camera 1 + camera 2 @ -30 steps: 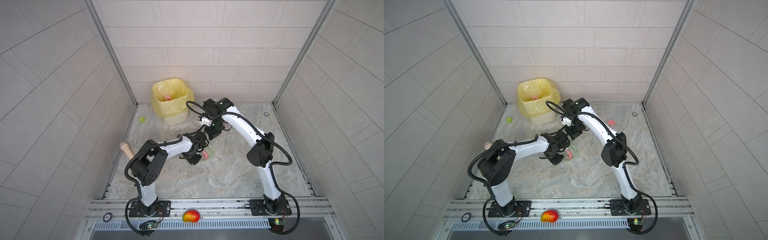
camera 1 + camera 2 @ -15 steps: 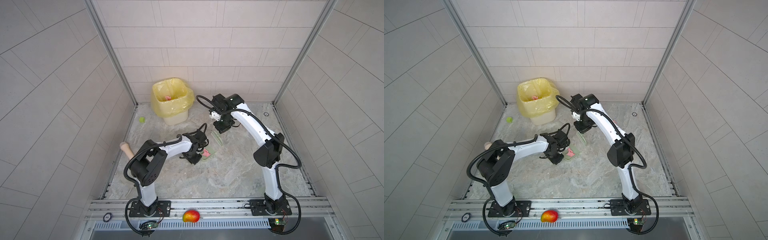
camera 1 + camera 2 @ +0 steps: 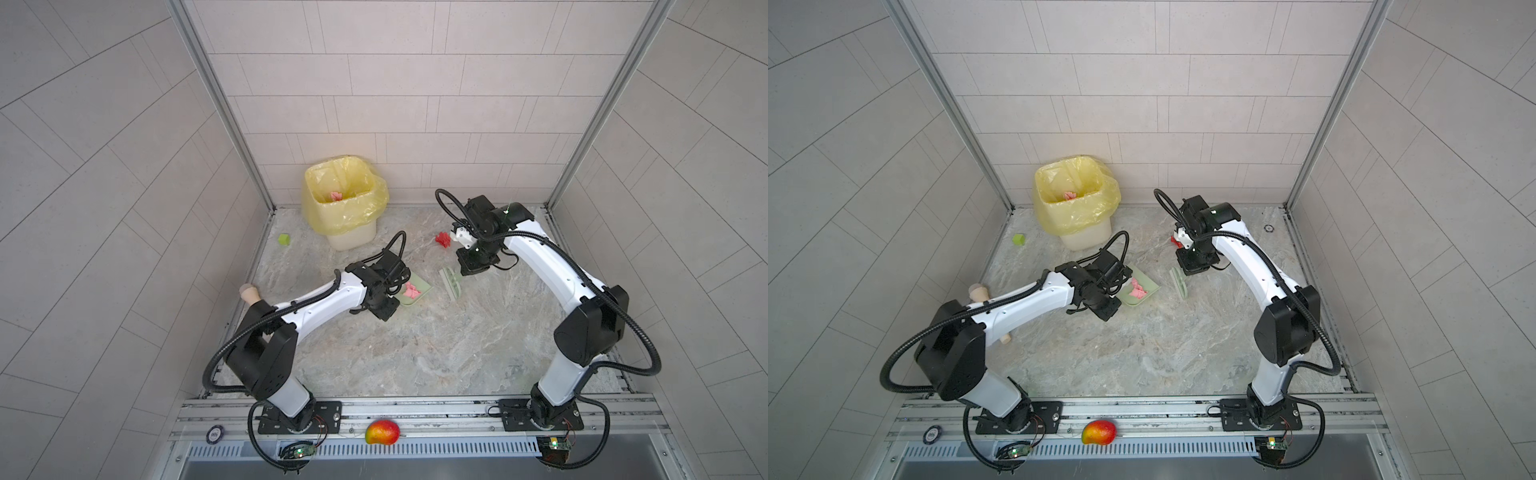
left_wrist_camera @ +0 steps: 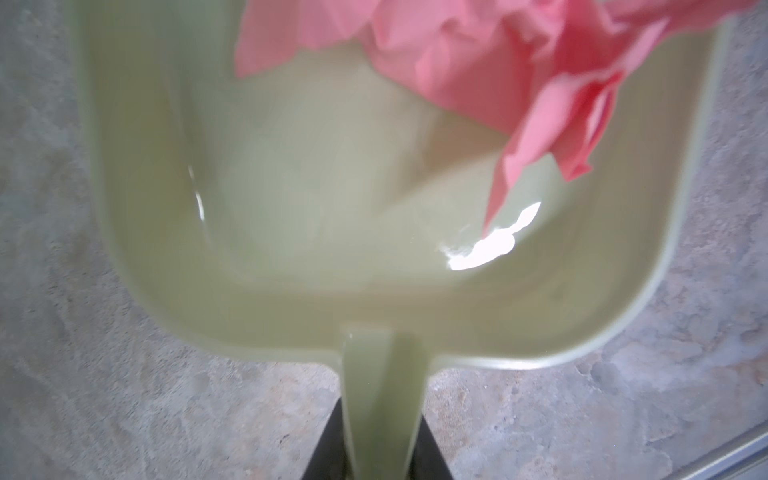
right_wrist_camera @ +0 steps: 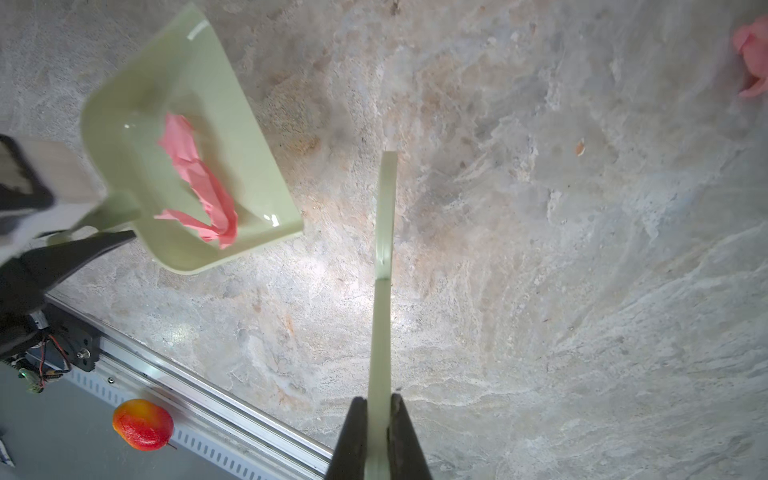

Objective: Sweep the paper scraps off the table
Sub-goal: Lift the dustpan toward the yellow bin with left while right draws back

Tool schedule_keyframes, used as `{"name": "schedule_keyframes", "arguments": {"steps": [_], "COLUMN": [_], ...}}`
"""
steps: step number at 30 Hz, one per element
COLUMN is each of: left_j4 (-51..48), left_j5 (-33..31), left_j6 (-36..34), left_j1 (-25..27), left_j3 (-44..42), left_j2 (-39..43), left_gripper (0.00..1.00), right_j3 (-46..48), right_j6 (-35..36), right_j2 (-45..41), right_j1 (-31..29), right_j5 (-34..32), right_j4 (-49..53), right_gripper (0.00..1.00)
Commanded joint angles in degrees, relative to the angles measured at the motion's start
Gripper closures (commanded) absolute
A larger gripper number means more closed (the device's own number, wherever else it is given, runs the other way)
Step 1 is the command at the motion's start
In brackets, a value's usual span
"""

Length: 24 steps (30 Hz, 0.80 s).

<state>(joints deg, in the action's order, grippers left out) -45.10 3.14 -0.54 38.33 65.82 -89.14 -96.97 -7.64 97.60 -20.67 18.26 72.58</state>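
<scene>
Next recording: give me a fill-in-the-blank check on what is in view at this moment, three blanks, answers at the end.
1. The left gripper is shut on the dustpan's ____.
2. The paper scrap lying in the dustpan is ____ in colour.
3. The bin at the back of the table is lined with a ____ bag.

Missing words: handle; pink; yellow.

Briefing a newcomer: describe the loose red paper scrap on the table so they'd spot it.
Find the yellow-bagged bin at the back. Right of it, on the grey marble table, lies a crumpled red paper wad. Unlike the pink wad in the green plastic dustpan, it lies loose.
</scene>
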Motion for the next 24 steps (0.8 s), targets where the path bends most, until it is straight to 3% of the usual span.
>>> {"name": "schedule_keyframes", "arguments": {"steps": [1,6,12,24], "left_j4": [-6.3,-13.7,-21.7,-25.4], "left_j5": [-2.4,-7.7,-9.8,-12.4], "left_j6": [1.5,2.1,1.4,-2.8], "left_j1": [-0.9,-1.8,-6.2,-21.1], "left_j3": [4.6,11.7,20.7,31.2], "left_j2": [3.9,6.7,8.0,8.9], "left_gripper": [1.0,1.0,1.0,1.0], "right_j3": [5.1,11.2,15.5,20.8], "right_j6": [-1.6,-2.2,-2.3,-1.9], "right_j2": [-4.4,-9.1,-12.9,-18.1], "right_j1": [0.9,2.5,4.2,7.0], "right_j5": [3.7,7.0,10.0,15.0], "right_j4": [-4.3,-6.9,-8.2,-10.5], "right_gripper": [1.0,1.0,1.0,1.0]}}
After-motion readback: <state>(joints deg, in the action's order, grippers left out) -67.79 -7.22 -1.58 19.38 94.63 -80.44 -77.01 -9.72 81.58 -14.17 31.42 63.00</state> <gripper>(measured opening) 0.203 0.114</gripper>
